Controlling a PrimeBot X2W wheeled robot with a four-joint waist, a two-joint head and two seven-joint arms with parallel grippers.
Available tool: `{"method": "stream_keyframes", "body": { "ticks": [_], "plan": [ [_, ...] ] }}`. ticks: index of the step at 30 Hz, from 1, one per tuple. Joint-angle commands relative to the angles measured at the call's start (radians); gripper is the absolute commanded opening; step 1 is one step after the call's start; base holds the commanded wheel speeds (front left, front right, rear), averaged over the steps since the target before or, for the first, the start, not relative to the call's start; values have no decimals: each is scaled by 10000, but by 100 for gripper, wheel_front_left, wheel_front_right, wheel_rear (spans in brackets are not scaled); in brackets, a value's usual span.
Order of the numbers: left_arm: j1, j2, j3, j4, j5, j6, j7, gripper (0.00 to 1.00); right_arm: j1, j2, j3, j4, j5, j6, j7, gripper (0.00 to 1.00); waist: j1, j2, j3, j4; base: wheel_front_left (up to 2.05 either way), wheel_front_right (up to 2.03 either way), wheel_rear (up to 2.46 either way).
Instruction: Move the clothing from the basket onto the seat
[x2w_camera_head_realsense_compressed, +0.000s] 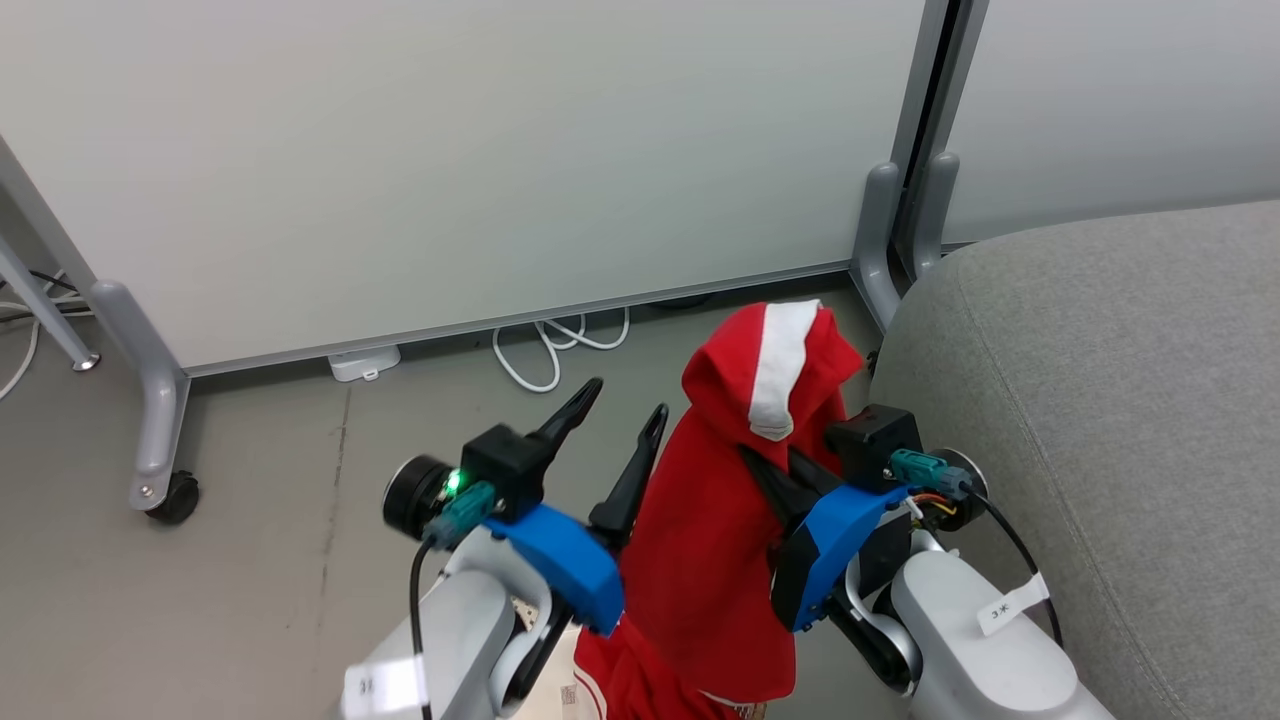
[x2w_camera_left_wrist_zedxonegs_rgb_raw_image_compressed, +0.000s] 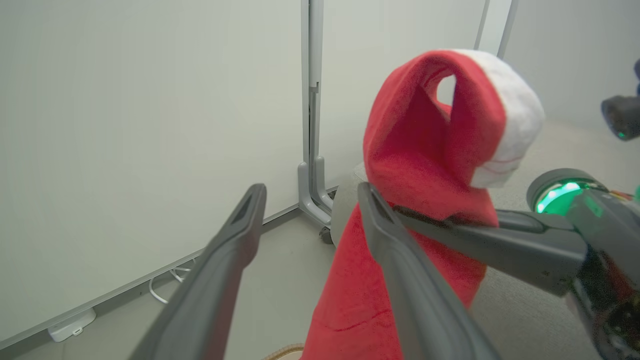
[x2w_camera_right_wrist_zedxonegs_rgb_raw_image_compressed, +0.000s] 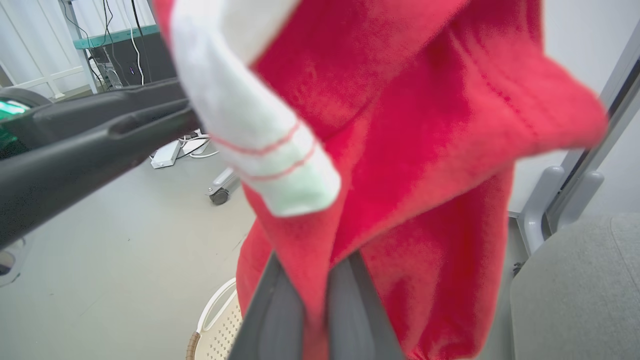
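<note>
A red garment (x2w_camera_head_realsense_compressed: 710, 540) is held in the air by the right gripper (x2w_camera_head_realsense_compressed: 770, 465), whose fingers are closed narrowly on a fold some way below its top. The part above the grip is flopped over into a hood-like peak. The rest is hung straight down toward the basket (x2w_camera_right_wrist_zedxonegs_rgb_raw_image_compressed: 212, 325), whose cream perforated wall and brown rim are seen just below it. The garment is placed just left of the seat (x2w_camera_head_realsense_compressed: 1100, 400), near its rounded corner, and is not yet over it. The left gripper (x2w_camera_head_realsense_compressed: 628, 398) is spread wide, with nothing between its fingers, just left of the garment. Whether its right finger touches the cloth cannot be told.

The garment is judged to be light, soft and quite limp, since no shape is kept beyond the grip. Its nap looks fleecy, so little slipping is expected in a firm pinch, and nothing about it is fragile. A bunched fold is best taken rather than a single edge, which might be pulled free. The long hanging part could be dragged over the basket rim or the seat's edge, so a second hold lower down would help.

The cloth is bright red and fuzzy. A white band is laid across the peak and is ended by two thin red lines. More red cloth (x2w_camera_head_realsense_compressed: 610, 685) with white stripes is seen at the near edge, under the held piece.
</note>
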Motion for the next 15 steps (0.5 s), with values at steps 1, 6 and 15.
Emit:
{"method": "stream_keyframes", "body": {
  "ticks": [1, 6, 15],
  "plan": [
    [468, 113, 348, -342, 265, 10, -31, 100, 146, -78, -98, -106, -102, 3, 11, 0, 0, 0, 19, 48, 0, 0, 0],
    [1362, 326, 1074, -1110, 861, -65, -29, 100, 248, -109, -275, -251, -174, 3, 39, 0, 0, 0, 49, 133, 0, 0, 0],
    [3120, 345, 2501, -2473, 1950, -256, -29, 100, 482, -97, -493, -609, -275, 1, 225, 0, 0, 0, 69, 205, 0, 0, 0]
  ]
}}
